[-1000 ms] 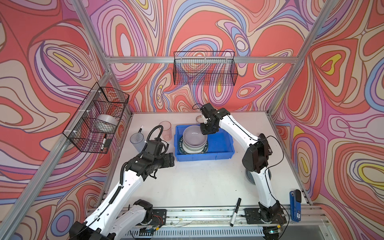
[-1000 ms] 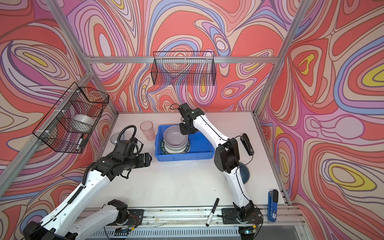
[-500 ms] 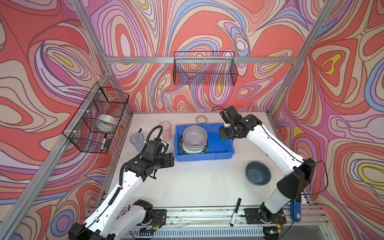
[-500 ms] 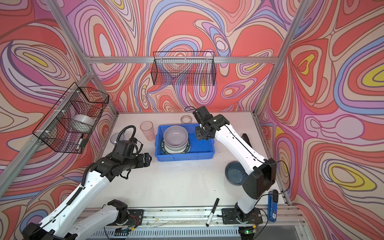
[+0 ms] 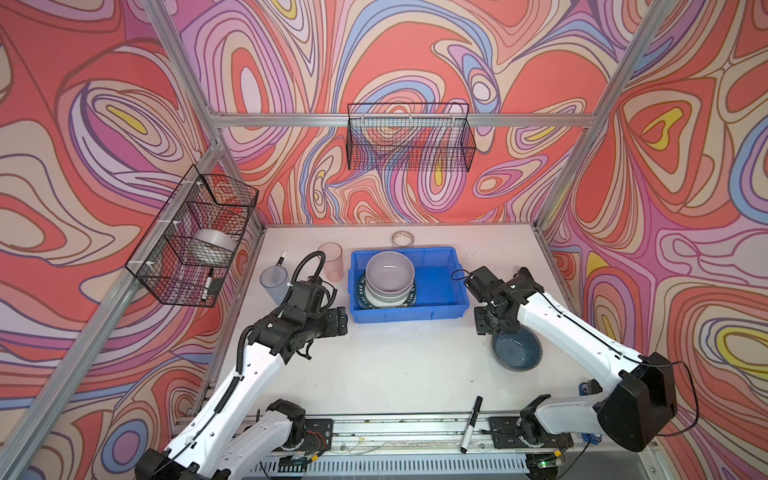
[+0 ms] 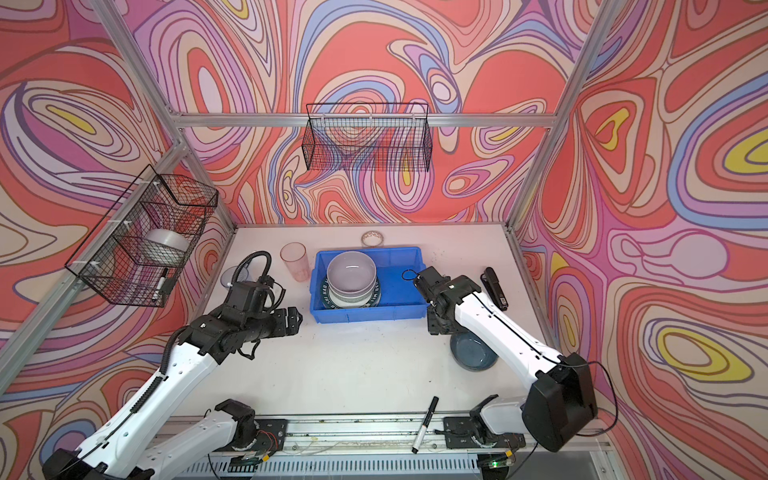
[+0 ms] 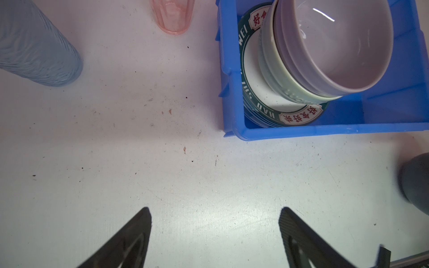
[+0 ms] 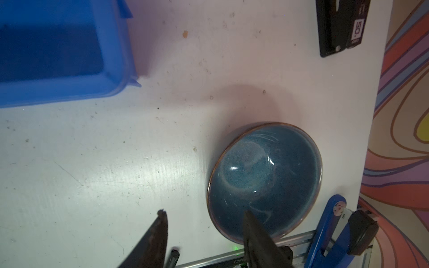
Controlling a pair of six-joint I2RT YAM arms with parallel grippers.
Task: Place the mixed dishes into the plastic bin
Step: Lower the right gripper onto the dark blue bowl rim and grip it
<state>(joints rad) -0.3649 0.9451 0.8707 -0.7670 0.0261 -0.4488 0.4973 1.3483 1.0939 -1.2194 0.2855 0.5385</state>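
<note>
The blue plastic bin [image 5: 440, 286] [image 6: 399, 286] holds a lavender bowl [image 5: 390, 272] [image 7: 336, 46] nested in a pale green bowl [image 7: 276, 72] on a plate with a dark lettered rim [image 7: 257, 102]. A dark blue bowl [image 5: 517, 349] [image 6: 473, 351] [image 8: 264, 176] sits on the table right of the bin. My right gripper [image 5: 496, 328] [image 8: 205, 214] hangs open above its near rim, one finger over the inside and one outside, holding nothing. A pink tumbler [image 5: 331, 259] and a bluish tumbler [image 5: 272, 280] stand left of the bin. My left gripper [image 5: 341, 322] [image 7: 214, 210] is open and empty at the bin's front left corner.
A tape roll [image 5: 403, 238] lies behind the bin. A black stapler [image 6: 494, 289] [image 8: 341, 25] lies at the right wall. A marker [image 5: 471, 424] rests on the front rail. Wire baskets hang on the back wall [image 5: 409, 139] and the left wall [image 5: 195, 241].
My right arm has swung from the bin's back edge out to the right front and down over the dark blue bowl. The left arm has not moved.
</note>
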